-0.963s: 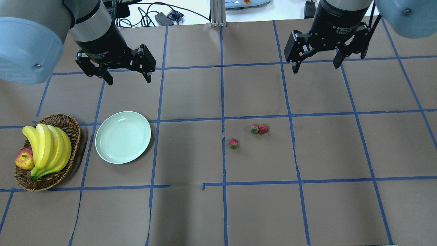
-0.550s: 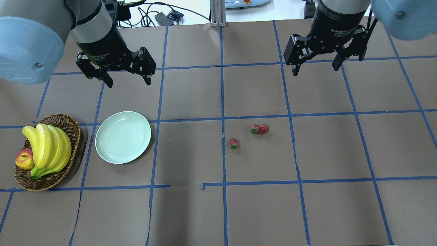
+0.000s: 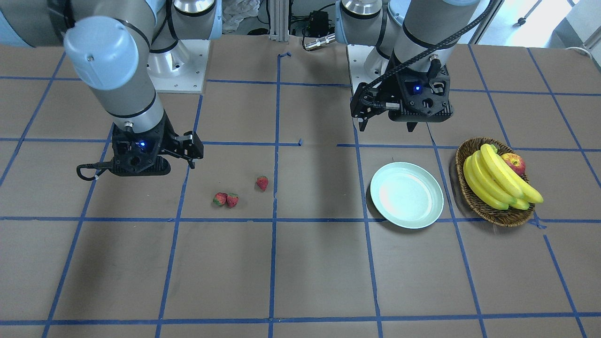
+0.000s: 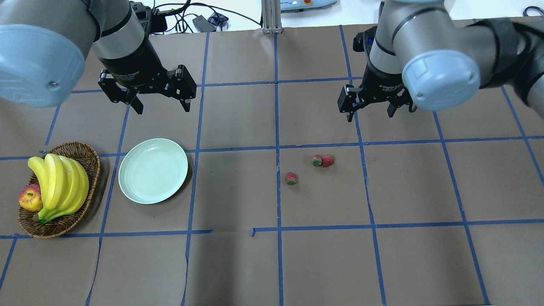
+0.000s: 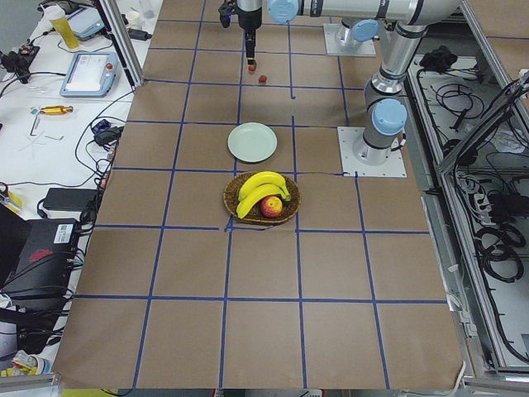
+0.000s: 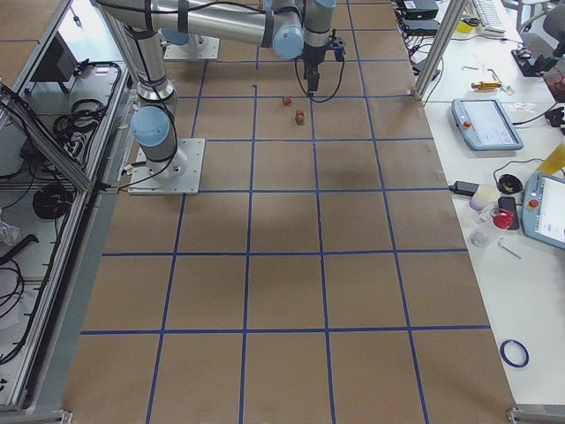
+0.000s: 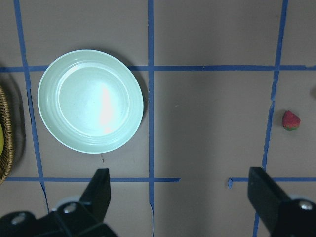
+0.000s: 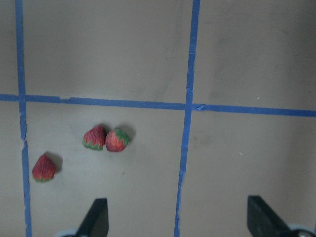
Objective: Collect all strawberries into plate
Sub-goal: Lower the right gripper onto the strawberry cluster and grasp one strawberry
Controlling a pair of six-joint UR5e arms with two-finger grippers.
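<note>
Nothing collected yet: all three strawberries (image 4: 327, 160) lie on the worktop (image 4: 238, 191), two touching and one near them, well apart from the empty plate (image 4: 153, 170); left claw (image 4: 162, 108) and right claw (image 4: 369, 115) both hang open, holding nothing.

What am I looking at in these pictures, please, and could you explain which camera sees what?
These show two robot arms at a table marked with blue tape. Each arm ends in a two-finger pincer. One camera looks over the robot's shoulders, one faces it, two sit at the table's ends, and one rides on each wrist, looking down.

The left pincer hangs open near the mint-green plate, which is empty. The right pincer hangs open near three strawberries that lie on the table, two of them touching. A wicker basket beside the plate holds bananas and an apple. Neither pincer holds anything.
</note>
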